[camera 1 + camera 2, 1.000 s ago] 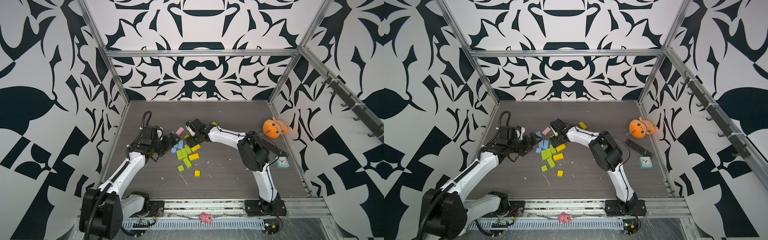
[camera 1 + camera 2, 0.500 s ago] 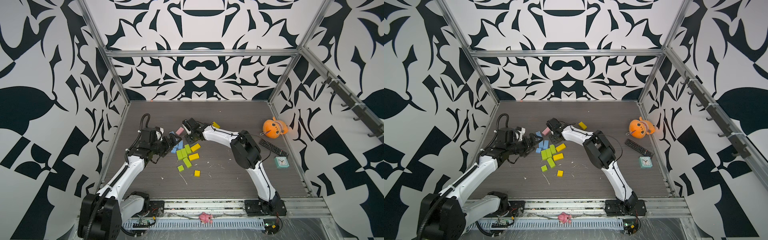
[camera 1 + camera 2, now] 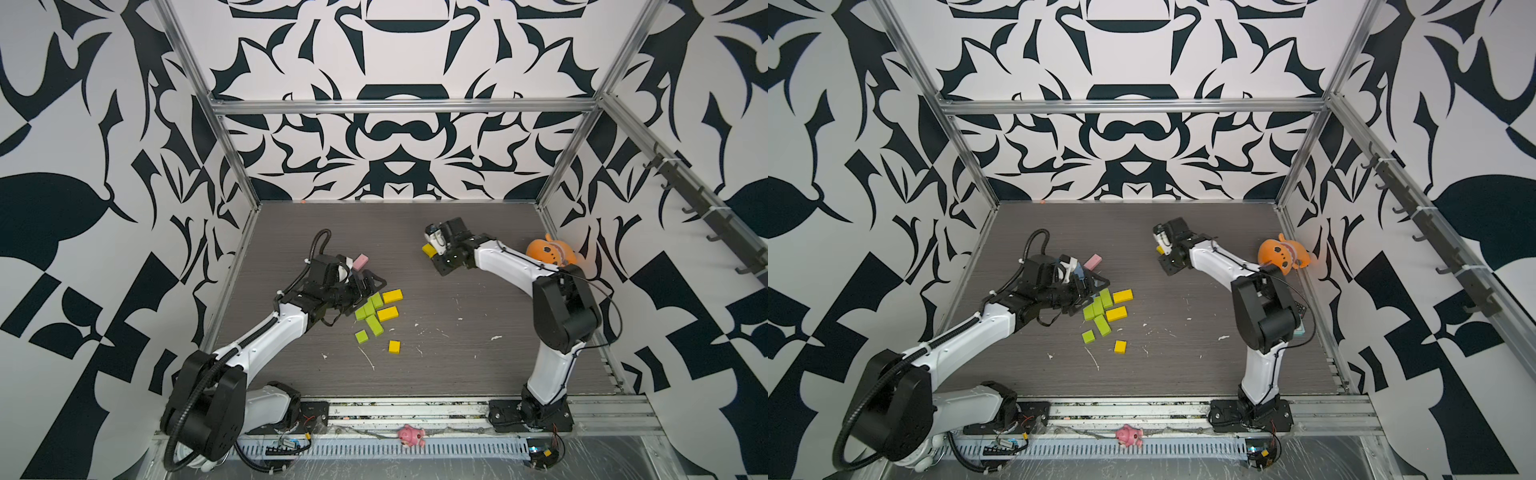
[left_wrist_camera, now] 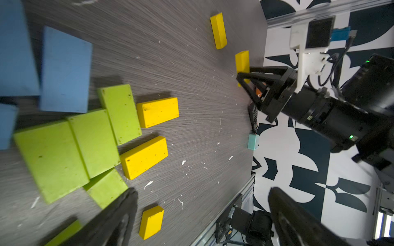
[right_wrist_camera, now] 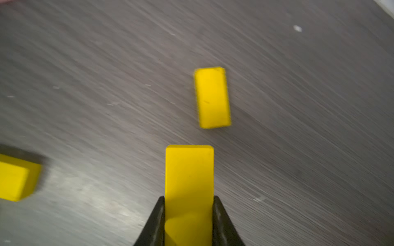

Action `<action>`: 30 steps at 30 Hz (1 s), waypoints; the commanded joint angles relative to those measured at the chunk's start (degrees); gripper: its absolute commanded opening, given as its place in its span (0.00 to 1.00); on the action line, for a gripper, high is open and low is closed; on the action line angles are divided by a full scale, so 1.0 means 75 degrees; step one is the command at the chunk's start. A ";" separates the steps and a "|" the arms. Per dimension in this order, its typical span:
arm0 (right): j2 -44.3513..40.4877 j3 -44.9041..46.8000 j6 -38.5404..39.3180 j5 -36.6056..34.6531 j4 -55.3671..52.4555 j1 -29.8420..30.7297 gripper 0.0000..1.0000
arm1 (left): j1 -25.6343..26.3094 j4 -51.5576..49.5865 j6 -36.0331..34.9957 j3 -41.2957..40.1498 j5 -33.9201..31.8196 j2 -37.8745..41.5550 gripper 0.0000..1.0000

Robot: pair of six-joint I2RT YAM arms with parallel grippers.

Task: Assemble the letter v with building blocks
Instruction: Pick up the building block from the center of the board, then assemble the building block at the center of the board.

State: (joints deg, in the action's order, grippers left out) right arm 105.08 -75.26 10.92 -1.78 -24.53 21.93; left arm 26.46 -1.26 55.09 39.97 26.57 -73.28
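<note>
In the right wrist view my right gripper (image 5: pixel 189 198) is shut on a yellow block (image 5: pixel 189 170) that sticks out past its fingertips, held above the table. Ahead of it another yellow block (image 5: pixel 212 98) lies flat. In both top views this gripper (image 3: pixel 436 258) hangs at the back middle with a yellow block (image 3: pixel 428 249) at its tip; I cannot tell if that is the held one. My left gripper (image 4: pixel 202 191) stands open over the cluster: blue blocks (image 4: pixel 65 72), lime green blocks (image 3: pixel 370 311) and yellow blocks (image 3: pixel 392 296). A pink block (image 3: pixel 360 262) lies behind the left wrist.
An orange plush toy (image 3: pixel 548 253) sits by the right wall. A black remote (image 4: pixel 253 116) and a teal clock (image 4: pixel 253 142) lie near that wall, behind my right arm in the top views. A small pink toy (image 3: pixel 409 434) rests on the front rail. White scraps dot the table.
My right gripper closed on a yellow block at the cluster's back edge, then swung right to the back middle with it. My left gripper shifted right over the blue blocks, staying open.
</note>
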 commanded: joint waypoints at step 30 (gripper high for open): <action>0.1775 -0.0645 0.1631 0.0391 -0.0027 -0.0562 0.20 | 0.0828 0.0496 0.0395 0.0788 -0.0554 -0.1010 0.99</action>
State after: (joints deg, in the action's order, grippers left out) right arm 116.66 -79.31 22.57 2.74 -21.37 18.35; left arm 32.64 3.57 58.13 44.34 23.09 -80.75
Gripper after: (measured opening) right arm 0.312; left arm 0.994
